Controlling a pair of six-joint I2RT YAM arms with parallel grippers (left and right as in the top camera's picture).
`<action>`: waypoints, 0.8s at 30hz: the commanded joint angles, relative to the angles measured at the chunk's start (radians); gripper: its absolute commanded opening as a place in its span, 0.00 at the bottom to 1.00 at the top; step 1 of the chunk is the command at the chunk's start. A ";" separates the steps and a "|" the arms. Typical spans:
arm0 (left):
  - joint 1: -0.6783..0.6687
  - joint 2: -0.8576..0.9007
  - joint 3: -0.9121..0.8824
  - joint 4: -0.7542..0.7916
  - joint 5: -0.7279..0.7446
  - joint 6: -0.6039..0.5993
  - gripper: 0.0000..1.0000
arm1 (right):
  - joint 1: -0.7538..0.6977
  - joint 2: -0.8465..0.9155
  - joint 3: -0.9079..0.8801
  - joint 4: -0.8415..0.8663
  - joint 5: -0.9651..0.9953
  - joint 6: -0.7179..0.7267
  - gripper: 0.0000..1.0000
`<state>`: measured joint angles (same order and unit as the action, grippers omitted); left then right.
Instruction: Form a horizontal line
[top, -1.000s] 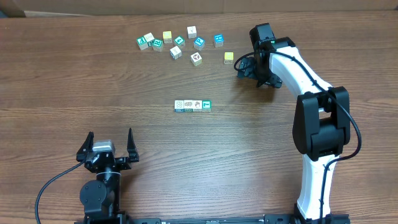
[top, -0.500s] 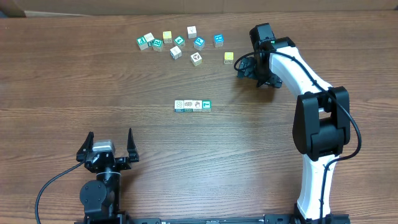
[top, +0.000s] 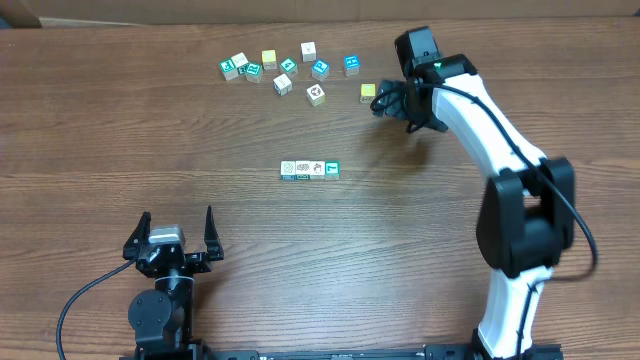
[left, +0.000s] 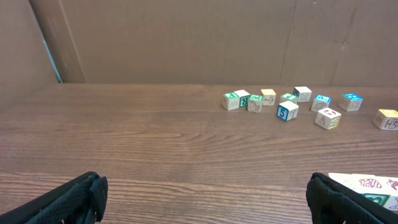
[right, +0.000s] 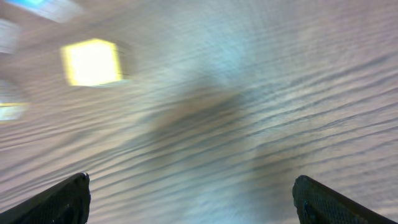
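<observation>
The horizontal line (top: 310, 170) is a row of several tiny cubes touching edge to edge at the table's middle, three white-faced and one teal at the right end. Its near end shows at the lower right of the left wrist view (left: 373, 186). My right gripper (top: 392, 104) is open and empty, just right of a loose yellow cube (top: 368, 92), which appears blurred in the right wrist view (right: 92, 62). My left gripper (top: 172, 236) is open and empty near the front edge, far from the line.
Several loose cubes (top: 285, 70) lie scattered at the back of the wooden table, also seen in the left wrist view (left: 286, 102). A brown wall stands behind the table in that view.
My right gripper has moved left and a little back, closer to the yellow cube. The line, the loose cubes and the left arm have not moved.
</observation>
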<state>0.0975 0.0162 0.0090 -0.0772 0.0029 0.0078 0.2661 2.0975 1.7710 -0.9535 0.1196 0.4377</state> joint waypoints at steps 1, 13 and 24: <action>0.000 0.003 -0.003 -0.001 -0.011 0.023 1.00 | 0.016 -0.171 0.002 0.006 0.011 0.000 1.00; 0.000 0.003 -0.003 -0.001 -0.011 0.023 1.00 | -0.008 -0.491 0.002 0.006 0.011 0.000 1.00; 0.000 0.003 -0.003 -0.001 -0.011 0.023 1.00 | -0.015 -0.685 0.002 0.005 0.011 0.000 1.00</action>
<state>0.0975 0.0162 0.0090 -0.0776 0.0029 0.0078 0.2569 1.4586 1.7710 -0.9512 0.1200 0.4377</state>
